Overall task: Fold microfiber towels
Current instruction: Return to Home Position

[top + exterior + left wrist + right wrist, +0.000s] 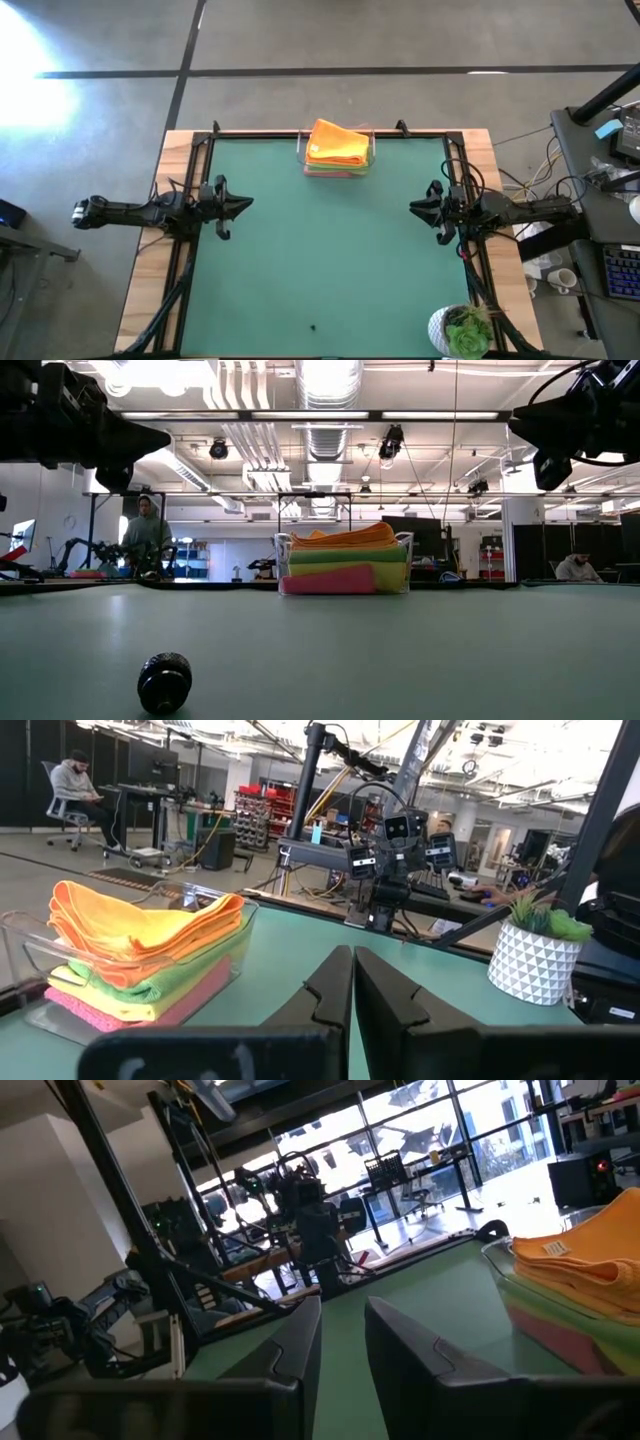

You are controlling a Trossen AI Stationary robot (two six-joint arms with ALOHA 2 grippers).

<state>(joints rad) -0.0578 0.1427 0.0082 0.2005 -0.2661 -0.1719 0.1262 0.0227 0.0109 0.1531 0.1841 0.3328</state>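
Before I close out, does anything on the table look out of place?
A small dark round object lies loose on the green mat, far from the clear tray. The top orange towel sits rumpled and skewed in it. Left tool and right tool wait at the sides.

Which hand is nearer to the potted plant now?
Right. The right hand is at the right edge of the table, same side as the potted plant; the left hand is across at the left edge.

From above, the top orange towel [337, 143] leaves only edges of the lower towels [335, 172] showing
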